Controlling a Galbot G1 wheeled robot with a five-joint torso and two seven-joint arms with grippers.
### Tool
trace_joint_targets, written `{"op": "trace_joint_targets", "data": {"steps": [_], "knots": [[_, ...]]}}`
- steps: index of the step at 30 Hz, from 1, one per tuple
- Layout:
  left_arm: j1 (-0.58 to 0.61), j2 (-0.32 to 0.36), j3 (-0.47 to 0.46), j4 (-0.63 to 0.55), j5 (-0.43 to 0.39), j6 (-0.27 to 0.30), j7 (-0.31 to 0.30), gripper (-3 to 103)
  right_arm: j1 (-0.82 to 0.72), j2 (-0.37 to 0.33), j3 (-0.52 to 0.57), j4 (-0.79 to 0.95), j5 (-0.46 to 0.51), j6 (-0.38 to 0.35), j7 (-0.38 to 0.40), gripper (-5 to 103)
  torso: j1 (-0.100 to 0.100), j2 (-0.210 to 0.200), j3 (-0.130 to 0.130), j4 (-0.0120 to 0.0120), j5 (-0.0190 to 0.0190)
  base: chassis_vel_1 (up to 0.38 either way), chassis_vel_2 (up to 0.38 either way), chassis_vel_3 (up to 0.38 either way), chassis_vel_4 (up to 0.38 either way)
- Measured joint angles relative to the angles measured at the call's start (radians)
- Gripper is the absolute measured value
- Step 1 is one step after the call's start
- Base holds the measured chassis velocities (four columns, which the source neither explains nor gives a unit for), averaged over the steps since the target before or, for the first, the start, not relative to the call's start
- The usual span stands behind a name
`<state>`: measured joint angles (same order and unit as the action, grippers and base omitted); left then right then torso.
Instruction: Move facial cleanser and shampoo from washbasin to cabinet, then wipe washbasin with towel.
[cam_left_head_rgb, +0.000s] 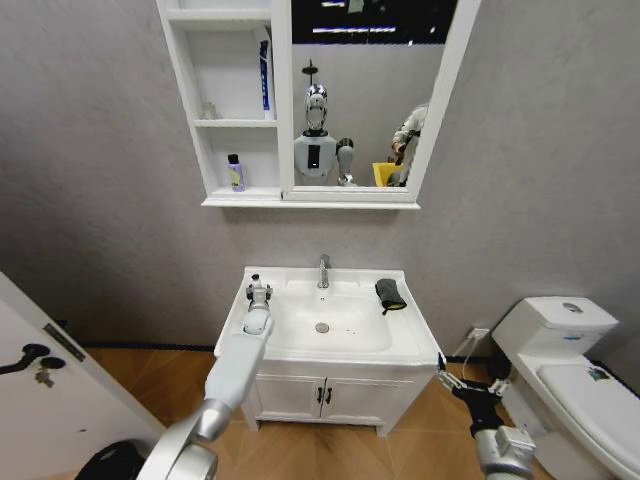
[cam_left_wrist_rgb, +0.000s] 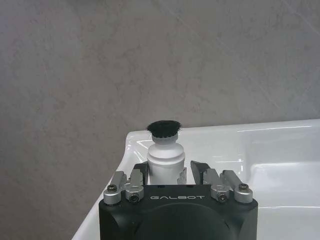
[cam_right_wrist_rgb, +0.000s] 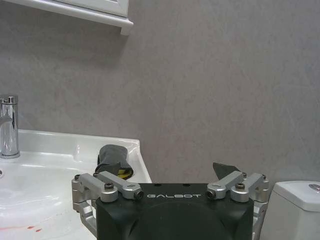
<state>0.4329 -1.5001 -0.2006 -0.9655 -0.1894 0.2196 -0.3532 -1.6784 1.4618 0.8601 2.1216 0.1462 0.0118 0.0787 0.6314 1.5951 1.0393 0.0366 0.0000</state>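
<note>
A white bottle with a black cap (cam_left_head_rgb: 256, 283) (cam_left_wrist_rgb: 165, 159) stands on the left rim of the washbasin (cam_left_head_rgb: 350, 335) (cam_left_wrist_rgb: 280, 150). My left gripper (cam_left_head_rgb: 258, 297) (cam_left_wrist_rgb: 169, 172) is closing on its neck. I cannot tell whether it is the shampoo or the facial cleanser. The dark towel (cam_left_head_rgb: 390, 294) (cam_right_wrist_rgb: 114, 157) lies on the basin's right rim. My right gripper (cam_left_head_rgb: 462, 375) (cam_right_wrist_rgb: 160, 172) hangs open and empty, low beside the basin's front right corner. On the wall above, the cabinet (cam_left_head_rgb: 240, 200) holds a white-and-blue tube (cam_left_head_rgb: 264, 75) and a small purple bottle (cam_left_head_rgb: 234, 172).
A chrome tap (cam_left_head_rgb: 323, 270) (cam_right_wrist_rgb: 9, 125) rises at the basin's back. A white toilet (cam_left_head_rgb: 570, 350) (cam_right_wrist_rgb: 295, 210) stands close on the right. At the left edge a door with a black handle (cam_left_head_rgb: 30, 355) leans in. Below the basin is a two-door vanity (cam_left_head_rgb: 320, 395).
</note>
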Motion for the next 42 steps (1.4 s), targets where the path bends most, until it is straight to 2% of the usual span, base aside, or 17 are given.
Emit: {"op": "trace_joint_targets", "data": {"steps": [5,6,11,13,15,16,19,20,22,24,26,27,29,32,35,39,42], "knots": [[0.075,0.025,-0.002,-0.128,-0.028,0.034,-0.007,33,0.010,0.012,-0.006,0.004,-0.007,-0.005,0.000,100,0.000,0.000,0.000,-0.0002,-0.0002,0.000,0.000,0.000,0.000],[0.075,0.025,-0.002,-0.128,-0.028,0.034,-0.007,33,0.010,0.012,-0.006,0.004,-0.007,-0.005,0.000,100,0.000,0.000,0.000,-0.0002,-0.0002,0.000,0.000,0.000,0.000],[0.173,0.154,0.035,-0.488,-0.172,0.159,-0.075,32,0.013,0.017,-0.016,0.004,-0.017,-0.009,0.000,100,0.000,0.000,0.000,0.0001,-0.0006,0.000,0.000,0.000,0.000],[0.180,0.180,0.040,-0.537,-0.192,0.175,-0.087,32,0.013,0.019,-0.017,0.002,-0.018,-0.008,0.000,100,0.000,0.000,0.000,-0.0003,0.0000,0.000,0.000,0.000,0.000],[0.170,0.326,0.052,-0.814,-0.367,0.304,-0.193,32,0.011,0.024,-0.026,-0.007,-0.022,-0.006,-0.001,100,0.000,0.000,0.000,0.0007,-0.0005,0.000,0.000,0.000,0.000],[0.170,0.326,0.052,-0.814,-0.367,0.304,-0.193,32,0.011,0.024,-0.026,-0.007,-0.022,-0.006,-0.001,100,0.000,0.000,0.000,0.0007,-0.0005,0.000,0.000,0.000,0.000],[0.037,0.460,0.074,-0.998,-0.633,0.413,-0.330,32,0.012,0.024,-0.031,-0.018,-0.028,0.000,-0.004,100,0.000,0.000,0.000,0.0002,-0.0008,0.000,0.000,0.000,0.000],[0.037,0.460,0.074,-0.998,-0.633,0.413,-0.330,32,0.012,0.024,-0.031,-0.018,-0.028,0.000,-0.004,100,0.000,0.000,0.000,0.0002,-0.0008,0.000,0.000,0.000,0.000],[-0.125,0.536,0.109,-1.034,-0.821,0.472,-0.388,32,0.011,0.023,-0.031,-0.015,-0.027,-0.003,-0.006,100,0.000,0.000,0.000,0.0002,0.0003,0.000,0.000,0.000,0.000],[-0.203,0.557,0.132,-1.028,-0.886,0.490,-0.401,32,0.007,0.024,-0.031,-0.003,-0.016,-0.014,-0.008,100,0.000,0.000,0.000,0.0001,-0.0002,0.000,0.000,0.000,0.000],[-0.411,0.563,0.195,-0.964,-1.001,0.515,-0.416,32,0.000,0.026,-0.030,0.022,0.018,-0.045,-0.008,100,0.000,0.000,0.000,0.0002,-0.0002,0.000,0.000,0.000,0.000],[-0.411,0.563,0.195,-0.964,-1.001,0.515,-0.416,32,0.000,0.026,-0.030,0.022,0.018,-0.045,-0.008,100,0.000,0.000,0.000,0.0002,-0.0002,0.000,0.000,0.000,0.000],[-0.588,0.523,0.250,-0.840,-1.069,0.522,-0.420,32,0.000,0.024,-0.020,0.017,0.017,-0.040,-0.008,100,0.000,0.000,0.000,-0.0003,0.0006,0.000,0.000,0.000,0.000],[-0.643,0.502,0.275,-0.776,-1.078,0.524,-0.412,32,-0.003,0.023,-0.015,0.013,0.016,-0.034,-0.008,100,0.000,0.000,0.000,-0.0002,0.0005,0.000,0.000,0.000,0.000],[-0.741,0.444,0.342,-0.589,-1.044,0.524,-0.330,32,-0.021,0.019,-0.004,0.011,0.023,-0.014,-0.008,100,0.000,0.000,0.000,-0.0003,0.0001,0.000,0.000,0.000,0.000],[-0.763,0.406,0.364,-0.495,-1.028,0.524,-0.289,32,-0.023,0.016,0.000,0.009,0.025,-0.007,-0.006,100,0.000,0.000,0.000,0.0001,-0.0003,0.000,0.000,0.000,0.000],[-0.800,0.347,0.380,-0.357,-0.978,0.522,-0.213,32,-0.023,0.013,0.000,0.009,0.024,-0.006,-0.006,100,0.000,0.000,0.000,-0.0001,0.0000,0.000,0.000,0.000,0.000]]}}
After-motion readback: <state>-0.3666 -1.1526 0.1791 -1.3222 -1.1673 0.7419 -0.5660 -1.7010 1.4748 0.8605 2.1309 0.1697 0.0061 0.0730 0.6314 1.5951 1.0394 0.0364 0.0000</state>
